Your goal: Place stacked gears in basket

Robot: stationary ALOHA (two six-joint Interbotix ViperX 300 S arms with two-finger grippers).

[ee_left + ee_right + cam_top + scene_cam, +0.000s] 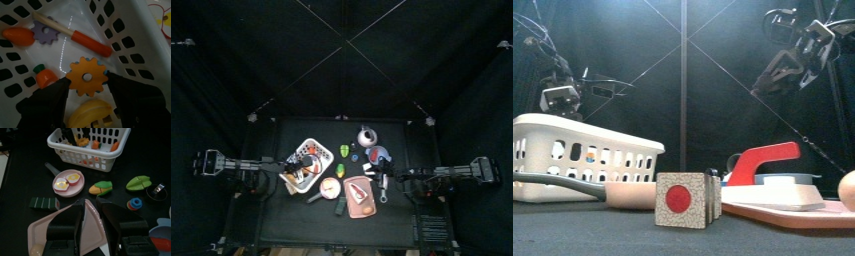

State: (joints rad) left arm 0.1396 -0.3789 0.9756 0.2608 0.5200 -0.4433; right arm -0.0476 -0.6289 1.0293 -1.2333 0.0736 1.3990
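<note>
The orange gear [87, 76] sits between the spread jaws of the left pincer [87, 95], low inside the white basket [143, 60], released or close to it; whether the jaws touch it I cannot tell. It looks like light, stiff plastic, toothed at the rim, so a hold across the teeth should not slip. A purple gear [45, 34] lies apart from it. The basket floor holds a few pieces of toy food. The right pincer [91, 208], jaws slightly parted and empty, hangs over the pink board [50, 230] on the black bench [20, 178]
</note>
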